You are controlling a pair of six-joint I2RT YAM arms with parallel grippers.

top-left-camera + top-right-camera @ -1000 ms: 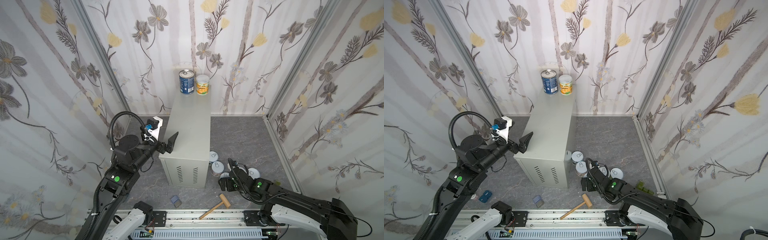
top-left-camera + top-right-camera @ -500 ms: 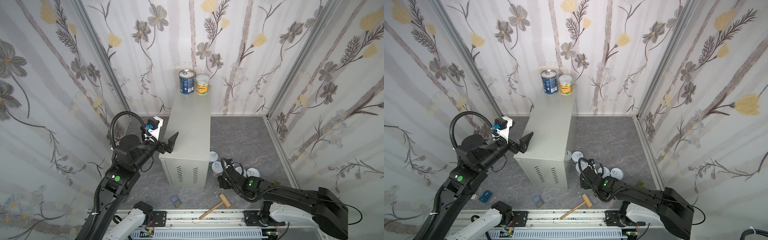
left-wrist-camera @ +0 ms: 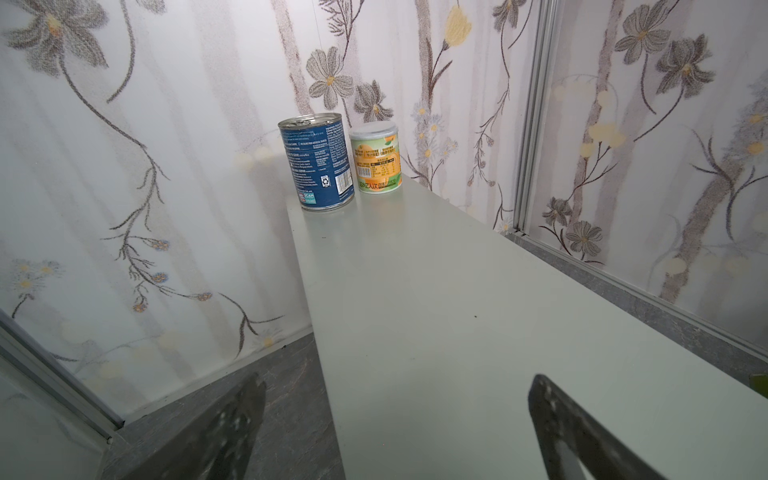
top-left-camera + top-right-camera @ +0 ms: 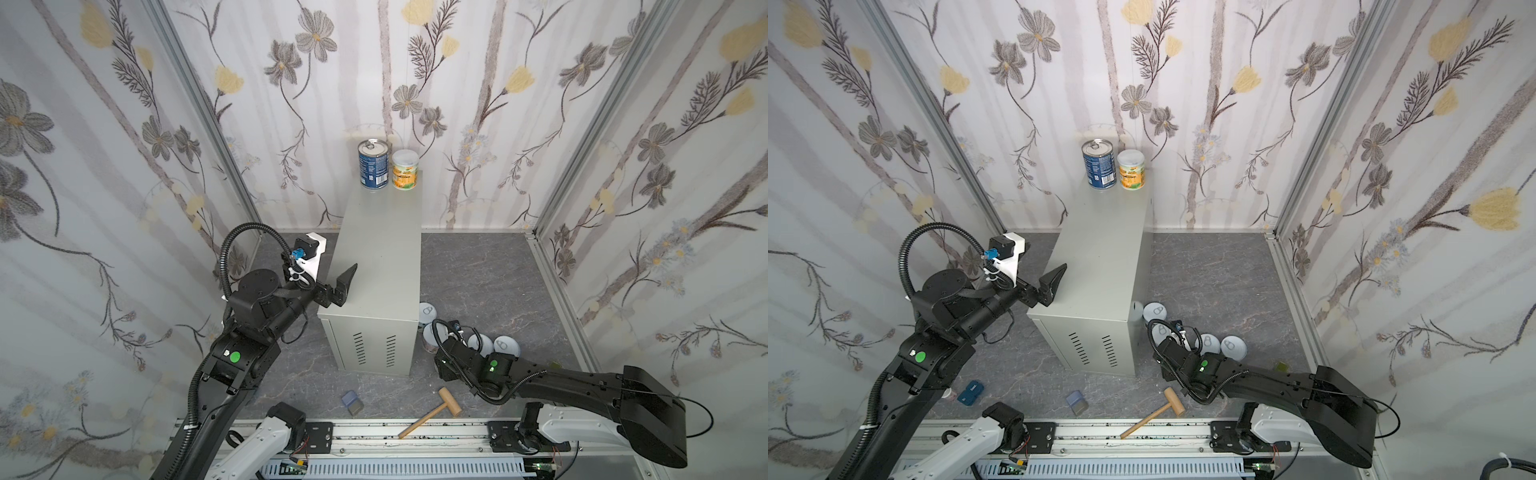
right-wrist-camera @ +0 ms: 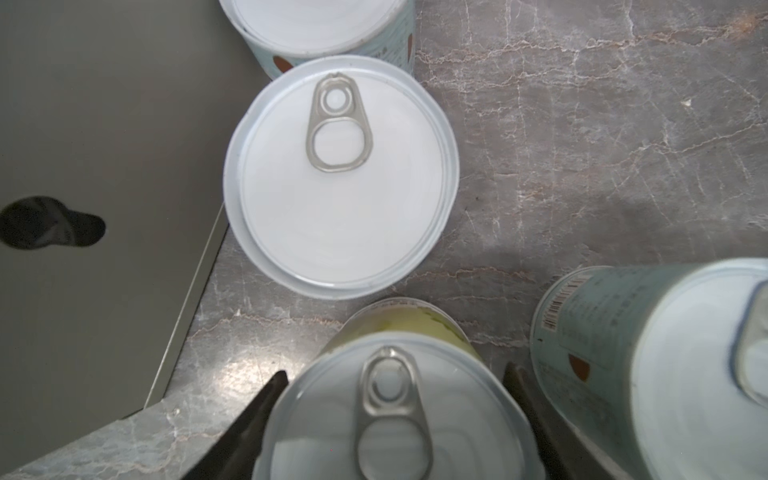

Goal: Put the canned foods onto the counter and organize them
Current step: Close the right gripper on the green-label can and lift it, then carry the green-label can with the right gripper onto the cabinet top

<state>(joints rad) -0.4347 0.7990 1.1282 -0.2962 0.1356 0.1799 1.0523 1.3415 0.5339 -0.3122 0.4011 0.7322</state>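
Near rail: wooden mallet (image 4: 432,411) and small block (image 4: 352,402) lie on the floor. Right tool (image 5: 390,390) low, clamped on yellow-green can (image 5: 332,440). Other white-lidded cans (image 5: 340,178) stand close around it, beside the worktop (image 4: 380,257) base. Left tool (image 3: 397,384) wide, empty, above worktop's near end. Far end: blue can (image 4: 373,164) and orange can (image 4: 405,169), upright, side by side.
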